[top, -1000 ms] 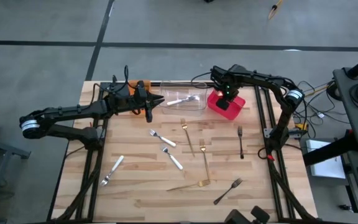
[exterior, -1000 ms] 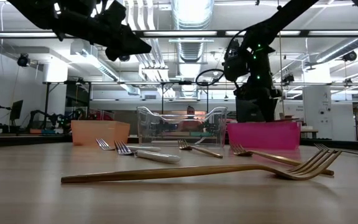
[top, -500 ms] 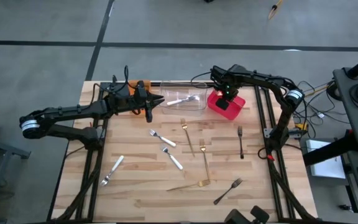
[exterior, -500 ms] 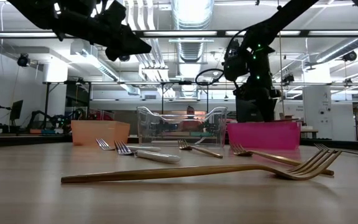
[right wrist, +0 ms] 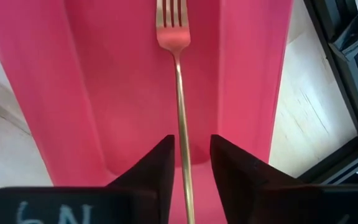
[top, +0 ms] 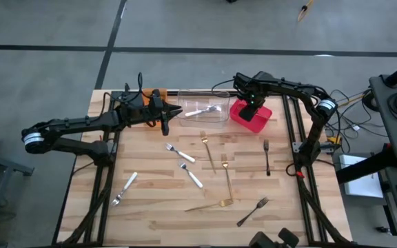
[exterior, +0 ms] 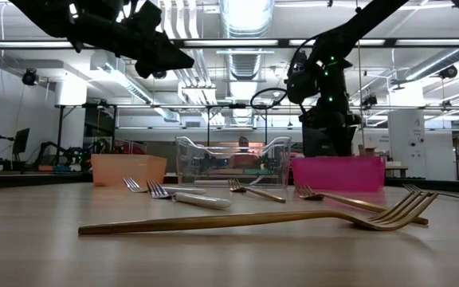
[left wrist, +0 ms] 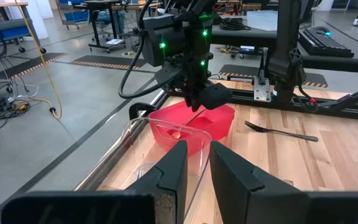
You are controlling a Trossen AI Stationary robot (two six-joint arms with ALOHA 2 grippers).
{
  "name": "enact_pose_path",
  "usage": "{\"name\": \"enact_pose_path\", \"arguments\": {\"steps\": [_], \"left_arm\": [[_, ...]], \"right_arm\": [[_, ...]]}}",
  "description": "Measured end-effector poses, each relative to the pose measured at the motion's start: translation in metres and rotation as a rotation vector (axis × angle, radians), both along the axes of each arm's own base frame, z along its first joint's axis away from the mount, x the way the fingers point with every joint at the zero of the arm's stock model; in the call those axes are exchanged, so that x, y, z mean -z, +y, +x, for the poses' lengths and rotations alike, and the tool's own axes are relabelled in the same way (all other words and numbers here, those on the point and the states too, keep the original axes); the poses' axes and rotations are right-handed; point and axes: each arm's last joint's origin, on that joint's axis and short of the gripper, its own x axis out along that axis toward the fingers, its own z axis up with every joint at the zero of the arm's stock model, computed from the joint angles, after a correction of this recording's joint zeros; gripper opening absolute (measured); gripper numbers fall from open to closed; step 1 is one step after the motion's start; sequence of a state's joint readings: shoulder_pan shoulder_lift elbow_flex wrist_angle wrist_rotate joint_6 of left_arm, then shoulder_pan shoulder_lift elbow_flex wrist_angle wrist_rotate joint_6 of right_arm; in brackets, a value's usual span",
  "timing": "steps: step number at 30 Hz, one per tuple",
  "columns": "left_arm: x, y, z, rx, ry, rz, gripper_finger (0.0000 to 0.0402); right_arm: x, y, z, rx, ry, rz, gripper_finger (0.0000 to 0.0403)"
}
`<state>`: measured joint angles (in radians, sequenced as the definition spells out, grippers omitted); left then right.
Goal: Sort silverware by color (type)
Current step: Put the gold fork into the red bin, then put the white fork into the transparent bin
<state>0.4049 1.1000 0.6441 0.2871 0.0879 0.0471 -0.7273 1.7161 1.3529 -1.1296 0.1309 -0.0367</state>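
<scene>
Nothing has shifted visibly since a second ago. Our right gripper hangs over the red bin, fingers slightly parted around a gold fork, tines down for release. Our left gripper waits by the clear bin, fingers narrowly apart, empty.

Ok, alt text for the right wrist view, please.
A gold fork hangs lengthwise between the right pincer's two dark fingers, tines pointing away, directly over the inside of the red bin. Pale wooden table shows beside the bin.

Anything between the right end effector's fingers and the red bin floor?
Only a gold fork, running between the right end effector fingers into the red bin, per right wrist view.
</scene>
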Motion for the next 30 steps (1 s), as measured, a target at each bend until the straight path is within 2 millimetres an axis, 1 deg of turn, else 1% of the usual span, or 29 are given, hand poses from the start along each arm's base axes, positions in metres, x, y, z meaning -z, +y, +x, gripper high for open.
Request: {"name": "enact_pose_path", "arguments": {"steps": [4, 9, 13, 16, 20, 24, 27, 30], "left_arm": [[0.000, 0.000, 0.000, 0.000, 0.000, 0.000, 0.0052], [0.000, 0.000, 0.000, 0.001, 0.000, 0.000, 0.0052], [0.000, 0.000, 0.000, 0.001, 0.000, 0.000, 0.0052], [0.000, 0.000, 0.000, 0.000, 0.000, 0.000, 0.0052], [0.000, 0.000, 0.000, 0.000, 0.000, -0.001, 0.0052], [0.000, 0.000, 0.000, -0.001, -0.002, -0.008, 0.0052], [0.000, 0.000, 0.000, -0.003, -0.006, -0.020, 0.0052], [0.000, 0.000, 0.000, -0.003, -0.005, -0.022, 0.0052]], "right_arm": [[-0.001, 0.000, 0.000, 0.013, -0.004, -0.004, 0.0111], [-0.009, 0.003, -0.002, 0.044, -0.028, -0.026, 0.0115], [-0.025, 0.008, -0.003, 0.077, -0.097, -0.080, 0.0107], [-0.044, 0.015, 0.000, 0.070, -0.201, -0.160, 0.0099], [-0.069, 0.034, 0.007, 0.018, -0.384, -0.277, 0.0088], [-0.090, 0.062, 0.011, -0.032, -0.559, -0.358, 0.0078], [-0.099, 0.086, 0.014, -0.084, -0.698, -0.399, 0.0072], [-0.104, 0.108, 0.023, -0.150, -0.885, -0.452, 0.0067]]}}
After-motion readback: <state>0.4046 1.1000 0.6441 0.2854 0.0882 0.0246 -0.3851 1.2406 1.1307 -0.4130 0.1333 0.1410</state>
